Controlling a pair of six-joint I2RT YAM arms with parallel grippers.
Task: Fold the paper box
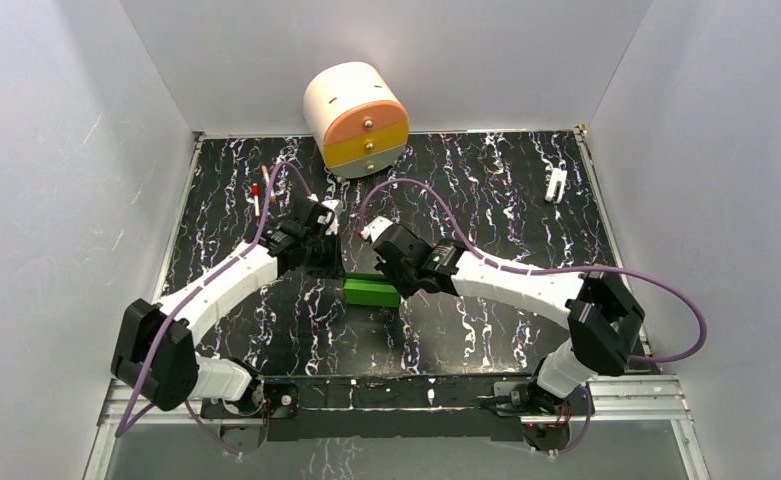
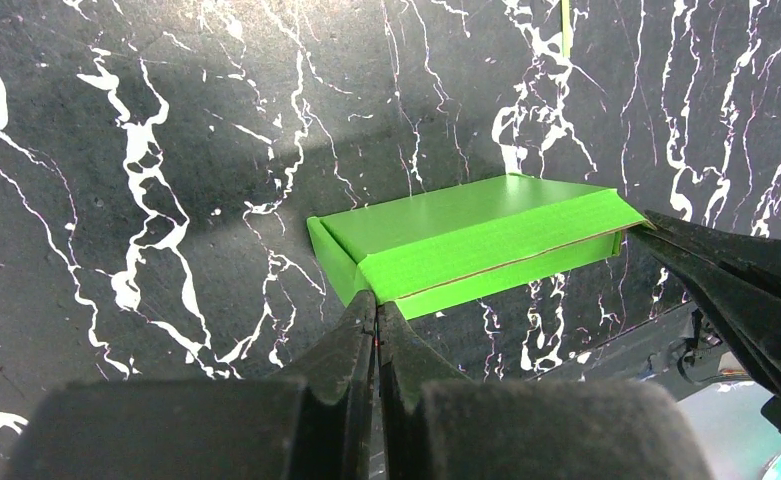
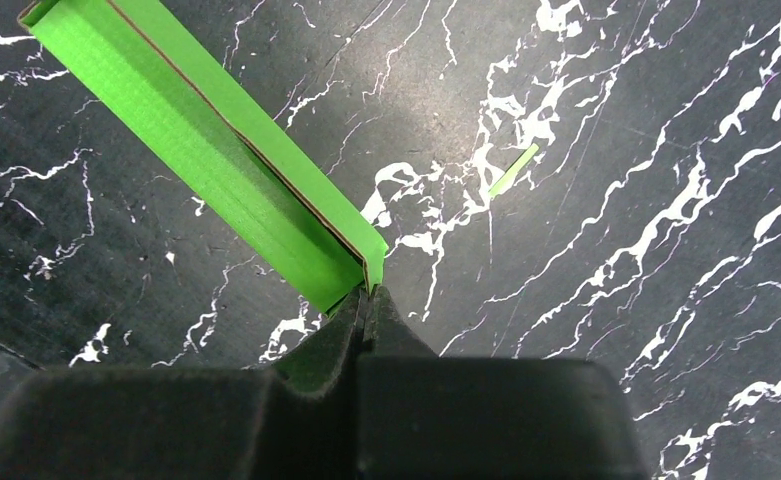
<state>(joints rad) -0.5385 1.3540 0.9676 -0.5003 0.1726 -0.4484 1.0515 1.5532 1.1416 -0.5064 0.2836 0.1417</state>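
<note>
The paper box (image 1: 371,291) is a small bright green closed box held up above the black marbled table, between the two arms. My left gripper (image 1: 343,272) is shut with its tips touching the box's (image 2: 466,235) near left corner; in the left wrist view the closed left gripper (image 2: 376,302) has the box's edge between its fingers. My right gripper (image 1: 402,288) is shut at the box's other end. In the right wrist view the right gripper (image 3: 368,292) meets the corner of the box (image 3: 196,150), and the lid seam shows as a thin brown line.
A cream cylinder drawer unit (image 1: 356,120) with orange and yellow drawers lies at the back. Pens (image 1: 258,195) lie at the back left and a small white clip (image 1: 556,185) at the back right. A thin green scrap (image 3: 514,168) lies beyond the box.
</note>
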